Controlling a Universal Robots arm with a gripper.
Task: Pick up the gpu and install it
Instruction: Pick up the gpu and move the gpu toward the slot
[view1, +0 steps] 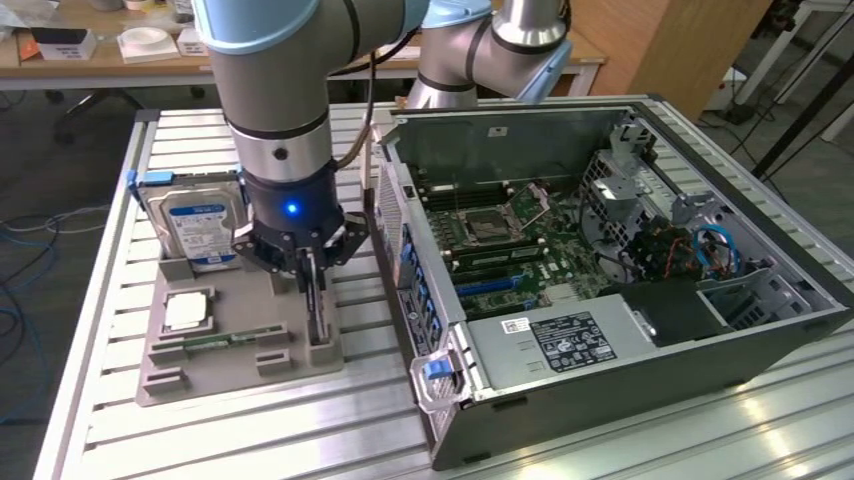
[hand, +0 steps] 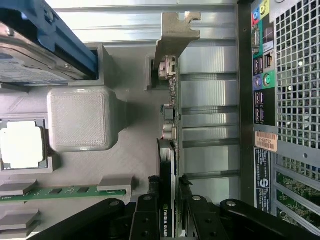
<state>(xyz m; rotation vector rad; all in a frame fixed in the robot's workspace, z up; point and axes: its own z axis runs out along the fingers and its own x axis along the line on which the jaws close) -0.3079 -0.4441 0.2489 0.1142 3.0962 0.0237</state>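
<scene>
Your fingers (hand: 146, 212) are still part open around the card (view1: 318, 318), one by each face; it stands on edge in the gray holder (view1: 227, 378), lower left of the exterior view, long axis running toward the frame's bottom

We see a slatted metal table (view1: 200, 440) bearing two things just beside each other: a grey holder tray (view1: 254, 300) towards the exterior view's left, and an open computer case (view1: 601, 410), open side up, towards its right.
</scene>
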